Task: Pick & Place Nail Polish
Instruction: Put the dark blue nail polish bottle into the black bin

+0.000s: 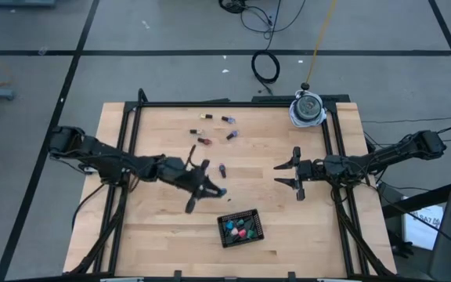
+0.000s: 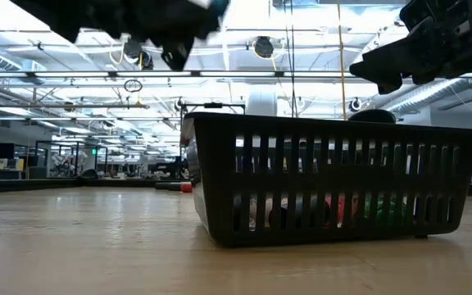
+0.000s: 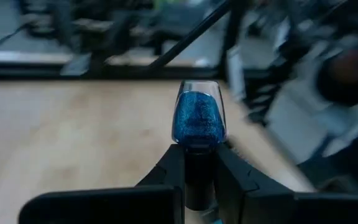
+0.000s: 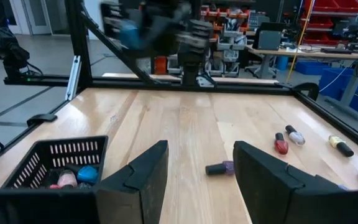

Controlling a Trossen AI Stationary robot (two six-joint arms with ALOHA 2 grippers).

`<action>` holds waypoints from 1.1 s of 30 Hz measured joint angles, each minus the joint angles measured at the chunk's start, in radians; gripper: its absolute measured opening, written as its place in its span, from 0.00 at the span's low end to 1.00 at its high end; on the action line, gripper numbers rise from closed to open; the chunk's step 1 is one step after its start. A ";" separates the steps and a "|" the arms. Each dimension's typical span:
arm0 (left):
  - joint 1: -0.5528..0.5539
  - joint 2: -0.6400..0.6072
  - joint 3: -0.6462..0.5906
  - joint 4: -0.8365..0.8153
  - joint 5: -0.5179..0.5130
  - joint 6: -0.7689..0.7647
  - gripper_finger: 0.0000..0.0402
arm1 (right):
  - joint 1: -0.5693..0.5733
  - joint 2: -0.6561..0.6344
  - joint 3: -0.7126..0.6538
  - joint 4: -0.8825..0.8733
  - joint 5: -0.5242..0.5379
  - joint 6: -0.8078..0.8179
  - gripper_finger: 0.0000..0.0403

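Now the left gripper jaws pinch one blue nail polish bottle. Six more bottles lie on the worktop. Right gripper jaws are partly open.

Left pincer in low view: blurred, cut off by top edge. Glitter-blue bottle: cap hidden between fingers; room behind blurred. Basket contents: only colour patches visible through slats. Loose bottles on table in high view: too small to read colours surely. Right pincer: fingers cut by bottom edge.
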 joint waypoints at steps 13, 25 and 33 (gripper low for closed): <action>-0.223 0.000 0.000 0.214 0.152 0.115 0.09 | 0.000 0.000 0.000 0.057 -0.002 0.055 0.42; -0.287 0.015 0.000 0.346 0.157 0.140 0.09 | 0.000 0.000 0.000 0.059 -0.002 0.121 0.42; -0.342 0.016 0.001 0.376 0.094 0.124 0.09 | 0.000 0.000 0.000 0.051 -0.003 0.203 0.42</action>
